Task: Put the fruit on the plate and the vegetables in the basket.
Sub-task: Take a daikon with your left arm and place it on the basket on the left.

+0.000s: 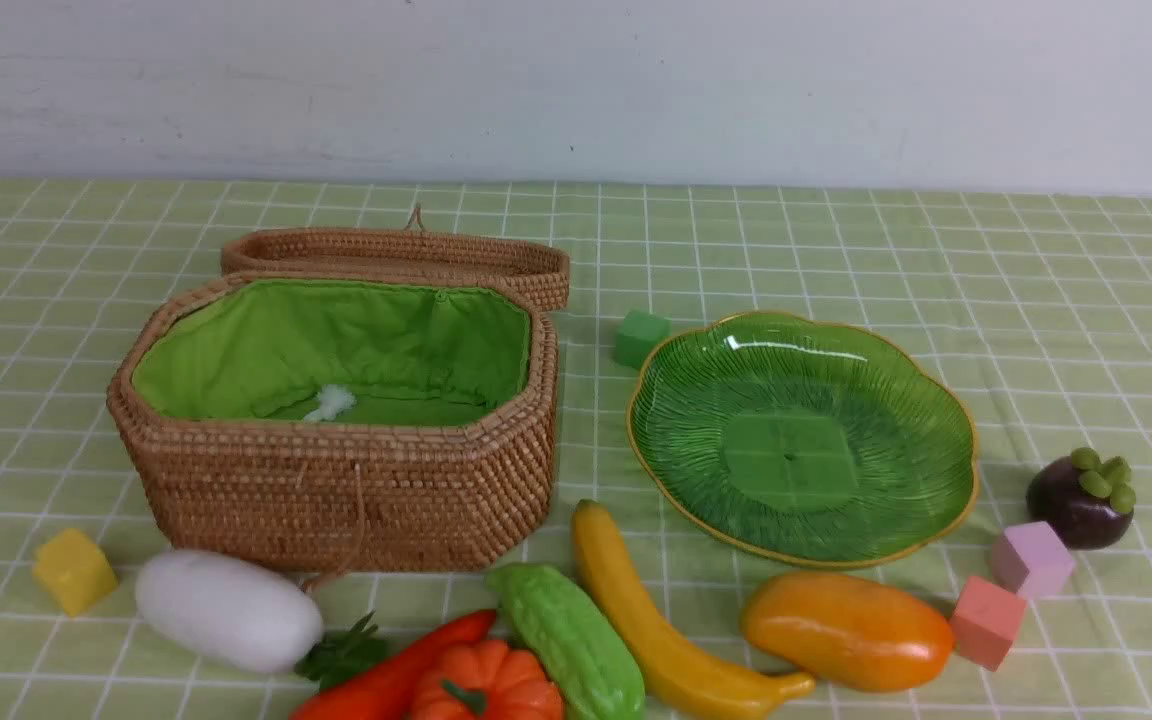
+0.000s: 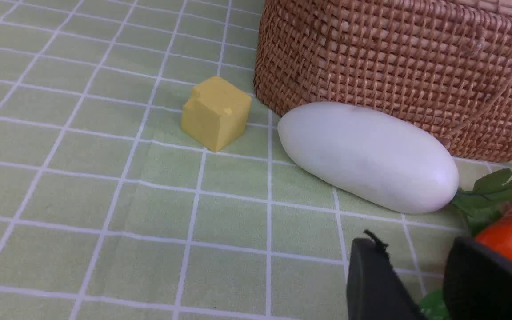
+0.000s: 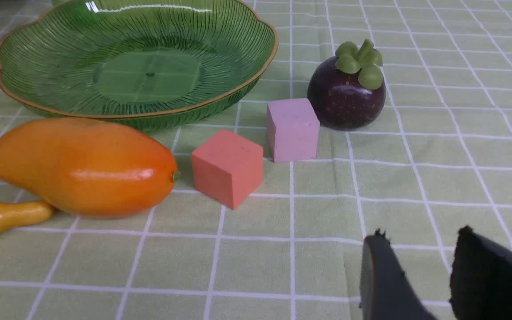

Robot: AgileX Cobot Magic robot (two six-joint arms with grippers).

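My left gripper (image 2: 416,249) hung low over the tabletop (image 1: 1086,300) near its front edge, jaws apart with nothing between them. My right gripper (image 3: 420,240) hung the same way, parted and holding nothing. At the front edge, around the middle, lay the pumpkin (image 1: 486,685), with the pepper (image 1: 391,675) on its left and the gourd (image 1: 566,635) on its right, all close together. Beside the gourd the banana (image 1: 656,620) ran back from the edge, and right of it lay the mango (image 1: 846,630), its tip near a salmon cube (image 1: 986,620). Left of the pepper the radish (image 1: 226,610) lay just beside the basket's front wall, with a yellow cube (image 1: 74,570) near its left end. A little farther back on the right sat a pink cube (image 1: 1033,558), then the mangosteen (image 1: 1081,500). The plate (image 1: 801,450) stood right of centre, behind the banana and mango. The basket (image 1: 336,490) stood left of centre, its lid (image 1: 396,250) folded back behind it. A green cube (image 1: 641,338) sat between basket and plate at the plate's far rim.
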